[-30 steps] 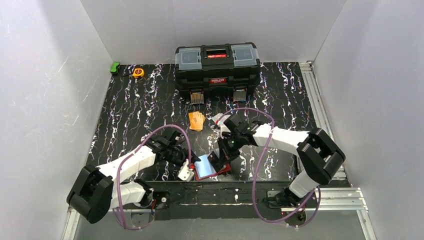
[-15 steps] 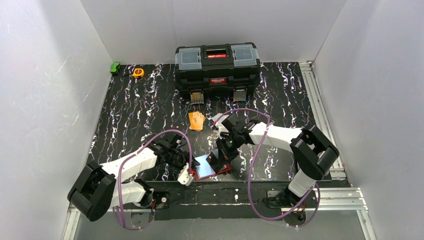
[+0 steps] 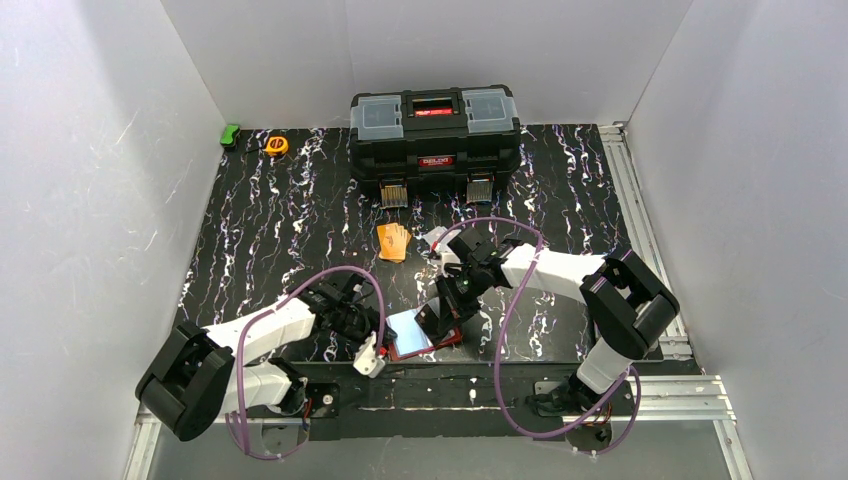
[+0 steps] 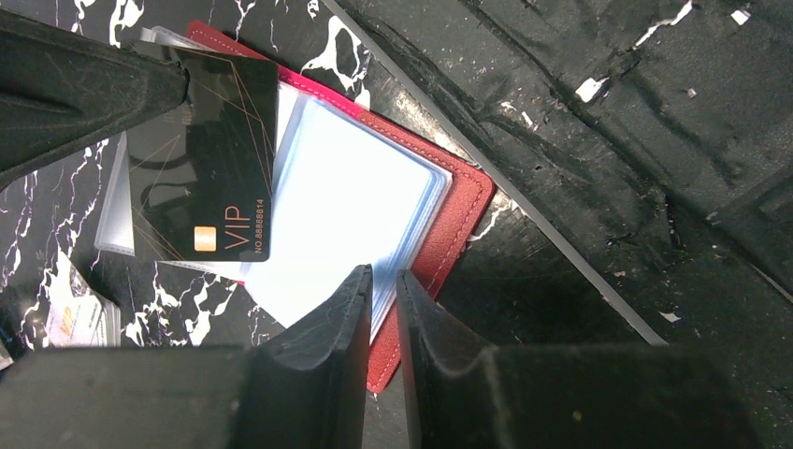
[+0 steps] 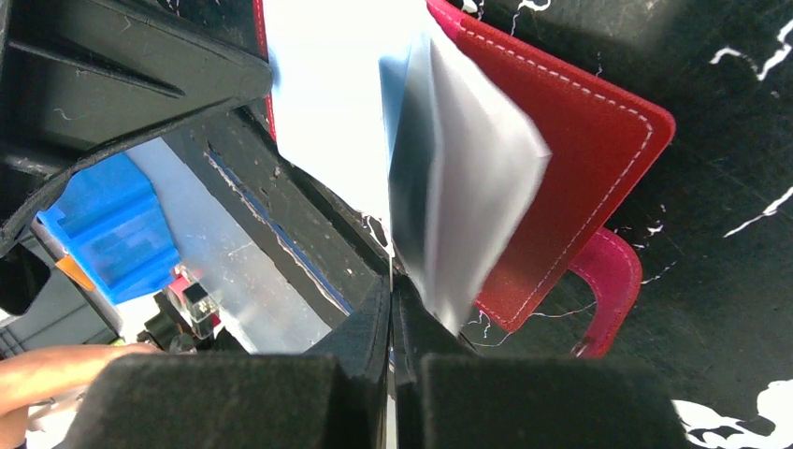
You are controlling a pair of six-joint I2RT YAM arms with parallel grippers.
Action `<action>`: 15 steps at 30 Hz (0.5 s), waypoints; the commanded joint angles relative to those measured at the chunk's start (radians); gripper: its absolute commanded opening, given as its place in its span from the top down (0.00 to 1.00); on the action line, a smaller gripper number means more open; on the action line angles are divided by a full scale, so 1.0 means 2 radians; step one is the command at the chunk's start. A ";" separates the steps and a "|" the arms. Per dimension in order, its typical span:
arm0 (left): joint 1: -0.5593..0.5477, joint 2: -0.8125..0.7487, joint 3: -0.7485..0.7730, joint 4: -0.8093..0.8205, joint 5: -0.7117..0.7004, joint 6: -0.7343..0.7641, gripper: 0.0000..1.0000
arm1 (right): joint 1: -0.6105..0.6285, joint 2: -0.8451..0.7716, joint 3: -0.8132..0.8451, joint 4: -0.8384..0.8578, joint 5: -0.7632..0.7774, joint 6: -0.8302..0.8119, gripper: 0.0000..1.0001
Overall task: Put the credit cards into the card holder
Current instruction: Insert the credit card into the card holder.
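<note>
The red card holder (image 3: pixel 447 338) (image 4: pixel 458 201) lies open at the table's near edge, its clear pockets (image 4: pixel 351 201) fanned up. My left gripper (image 3: pixel 381 341) (image 4: pixel 383 282) sits at its near-left edge, jaws almost together with the pocket edges in the narrow gap. From the right, my right gripper (image 3: pixel 437 318) (image 5: pixel 391 285) is shut on a black credit card (image 4: pixel 206 159) (image 5: pixel 454 187) and holds it tilted over the pockets. More credit cards lie behind: an orange pile (image 3: pixel 393 241) and a whitish pile (image 3: pixel 434 239).
A big black toolbox (image 3: pixel 435 130) stands at the back. A yellow tape measure (image 3: pixel 276 145) and a green object (image 3: pixel 230 134) sit at the back left. A metal strip (image 4: pixel 524 215) marks the table's front edge beside the holder. One whitish card (image 4: pixel 79 313) lies nearby.
My left gripper's jaws have drawn together at the holder's edge, and it has slid a little toward the table's front. The right gripper with the card has barely shifted.
</note>
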 commanded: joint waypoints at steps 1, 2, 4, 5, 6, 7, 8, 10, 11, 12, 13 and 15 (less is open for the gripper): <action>-0.003 -0.008 -0.006 -0.009 0.008 0.006 0.85 | -0.002 -0.014 -0.011 0.004 -0.017 -0.002 0.99; -0.003 -0.008 -0.007 -0.009 0.007 0.005 0.86 | -0.002 -0.013 -0.011 0.007 -0.020 -0.001 0.99; -0.003 -0.008 -0.010 -0.009 0.006 0.009 0.86 | -0.002 -0.005 -0.003 0.007 -0.023 -0.001 0.99; -0.003 -0.007 -0.011 -0.009 0.006 0.012 0.86 | -0.002 0.000 0.002 0.007 -0.025 -0.002 0.99; -0.003 -0.008 -0.011 -0.009 0.006 0.013 0.86 | -0.002 0.003 0.006 0.008 -0.027 -0.001 0.99; -0.004 -0.008 -0.011 -0.009 0.006 0.013 0.86 | -0.002 0.006 0.007 0.011 -0.029 0.000 0.99; -0.003 -0.008 -0.011 -0.009 0.006 0.012 0.86 | -0.002 0.009 0.008 0.012 -0.030 0.000 0.99; -0.004 -0.008 -0.011 -0.009 0.006 0.011 0.87 | -0.002 0.011 0.007 0.013 -0.029 0.002 0.99; -0.004 -0.008 -0.011 -0.009 0.005 0.011 0.87 | -0.002 0.011 0.004 0.015 -0.029 0.002 0.99; -0.004 -0.007 -0.011 -0.008 0.005 0.012 0.87 | -0.002 0.011 0.002 0.018 -0.029 0.004 0.99; -0.004 -0.006 -0.011 -0.007 0.005 0.012 0.87 | -0.002 0.011 -0.001 0.020 -0.030 0.005 0.99; -0.004 -0.004 -0.011 -0.007 0.006 0.012 0.87 | -0.002 0.013 -0.004 0.025 -0.028 0.009 0.99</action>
